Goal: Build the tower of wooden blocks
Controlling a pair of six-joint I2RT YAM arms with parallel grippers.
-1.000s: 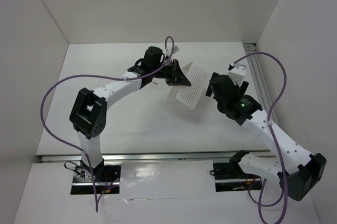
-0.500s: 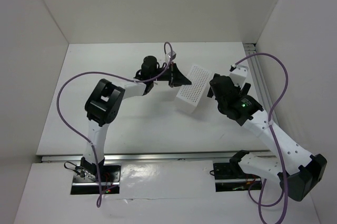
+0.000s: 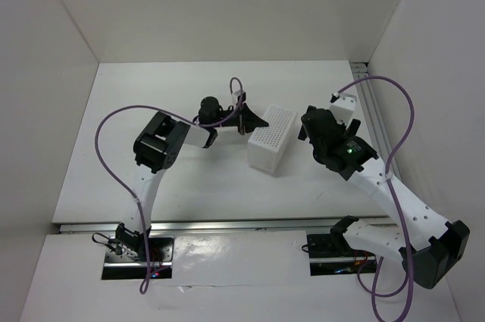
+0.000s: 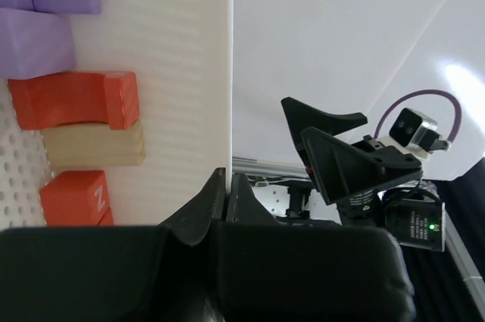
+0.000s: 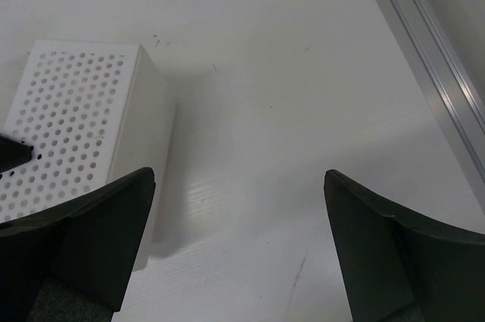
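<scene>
Top external view showed the white perforated box held above mid-surface, with the left tool at its far left end. Left wrist view showed that tool clenched on the box's wall edge. The wood blocks lay inside the box in a row: a lilac cube, red-orange, a pale tan cube, red-orange. The right tool hung released, jaws wide, just right of the box, touching nothing.
</scene>
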